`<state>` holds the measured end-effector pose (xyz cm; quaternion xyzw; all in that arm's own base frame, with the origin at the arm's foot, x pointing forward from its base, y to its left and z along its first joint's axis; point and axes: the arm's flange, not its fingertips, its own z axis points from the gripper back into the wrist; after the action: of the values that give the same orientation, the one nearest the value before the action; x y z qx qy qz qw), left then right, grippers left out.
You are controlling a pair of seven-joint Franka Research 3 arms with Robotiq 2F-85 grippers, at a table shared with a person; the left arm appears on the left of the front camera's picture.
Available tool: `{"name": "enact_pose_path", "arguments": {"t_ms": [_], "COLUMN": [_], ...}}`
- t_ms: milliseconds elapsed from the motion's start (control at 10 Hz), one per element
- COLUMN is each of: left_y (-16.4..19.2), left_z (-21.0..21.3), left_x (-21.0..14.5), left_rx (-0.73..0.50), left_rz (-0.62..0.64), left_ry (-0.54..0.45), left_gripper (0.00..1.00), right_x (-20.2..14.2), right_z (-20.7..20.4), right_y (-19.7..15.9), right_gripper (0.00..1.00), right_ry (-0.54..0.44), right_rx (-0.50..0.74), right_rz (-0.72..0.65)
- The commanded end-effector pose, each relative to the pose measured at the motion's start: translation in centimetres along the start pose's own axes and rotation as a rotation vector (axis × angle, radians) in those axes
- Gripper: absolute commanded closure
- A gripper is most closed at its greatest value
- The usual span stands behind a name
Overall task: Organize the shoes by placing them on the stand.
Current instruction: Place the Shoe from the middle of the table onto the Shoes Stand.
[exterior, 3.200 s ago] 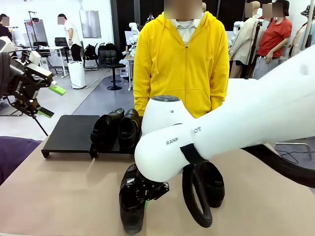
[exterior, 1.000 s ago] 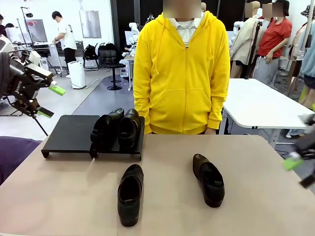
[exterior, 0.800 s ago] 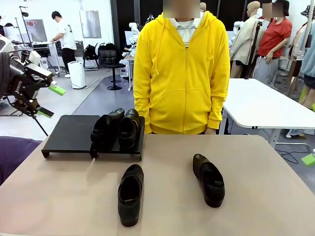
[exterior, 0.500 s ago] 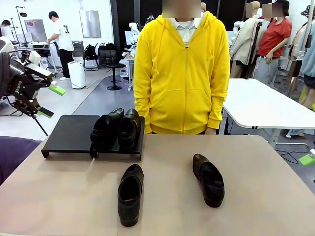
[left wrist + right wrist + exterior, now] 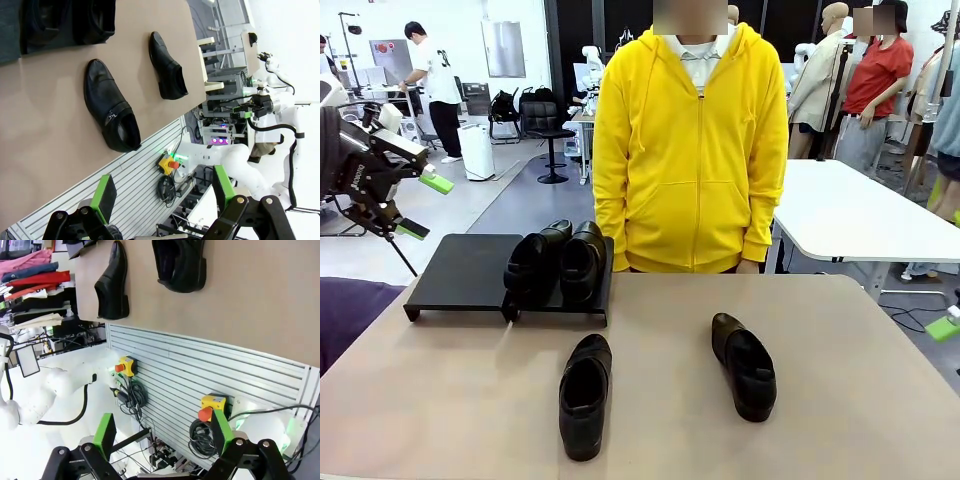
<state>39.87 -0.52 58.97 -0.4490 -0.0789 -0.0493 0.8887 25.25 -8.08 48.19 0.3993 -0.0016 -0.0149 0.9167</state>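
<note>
Both sets of fingers are spread wide and carry nothing. My left fingers (image 5: 437,183) hang high off the left side of the bench (image 5: 840,400), out past the stand (image 5: 460,272). My right fingers (image 5: 221,430) sit off the bench's right edge, looking back at it from outside.

Two shoes (image 5: 535,265) stand side by side, touching, on the stand's right half; its left half is bare. Two more lie on the bench, well apart: the left shoe (image 5: 584,395) near the front middle and the right shoe (image 5: 745,365) right of centre. Each has its long axis running front to back with the toe toward the person, the right one skewed a little.

I judge the right shoe the nearer reach for my right arm, closing across its width. The shoes are glossy black leather with rounded toes and low heels, and look stiff enough to pinch at the sides. The stand is flat matte black, the bench smooth tan.
</note>
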Motion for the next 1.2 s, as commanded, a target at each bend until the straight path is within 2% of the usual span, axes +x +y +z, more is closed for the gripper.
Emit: {"name": "enact_pose_path", "arguments": {"t_ms": [0, 200, 300, 400, 500, 600, 800, 900, 1100], "left_y": [0.0, 0.0, -3.5, -7.3, -9.7, -11.0, -11.0, -10.8, -10.6], "left_z": [0.2, 0.0, -2.9, -8.0, -13.1, -19.5, -28.3, -31.8, -36.7], "left_x": [-0.2, 0.0, 1.3, 2.5, 3.0, 2.7, 0.8, -0.1, -0.6], "left_rx": [0.005, 0.000, 0.126, 0.191, 0.331, 0.487, 0.787, 0.896, 0.938], "left_rz": [-0.003, 0.000, 0.144, 0.130, 0.148, 0.188, 0.263, 0.228, 0.201], "left_ry": [0.010, 0.000, 0.033, 0.143, 0.207, 0.316, 0.297, 0.276, 0.334], "left_gripper": [0.00, 0.00, 0.00, 0.00, 0.00, 0.00, 0.00, 0.00, 0.00], "right_x": [-0.2, -0.2, -0.2, -0.2, -0.2, -0.2, -0.2, -0.2, -0.2], "right_z": [0.4, 0.4, 0.4, 0.4, 0.4, 0.4, 0.4, 0.4, 0.4], "right_y": [0.0, 0.0, 0.0, 0.0, 0.0, 0.0, 0.0, 0.0, 0.0], "right_gripper": [0.00, 0.00, 0.00, 0.00, 0.00, 0.00, 0.00, 0.00, 0.00], "right_ry": [-0.002, -0.002, -0.002, -0.002, -0.002, -0.002, -0.002, -0.002, -0.002], "right_rx": [0.007, 0.007, 0.007, 0.007, 0.007, 0.007, 0.007, 0.007, 0.007], "right_rz": [0.021, 0.021, 0.021, 0.021, 0.021, 0.021, 0.021, 0.021, 0.021]}}
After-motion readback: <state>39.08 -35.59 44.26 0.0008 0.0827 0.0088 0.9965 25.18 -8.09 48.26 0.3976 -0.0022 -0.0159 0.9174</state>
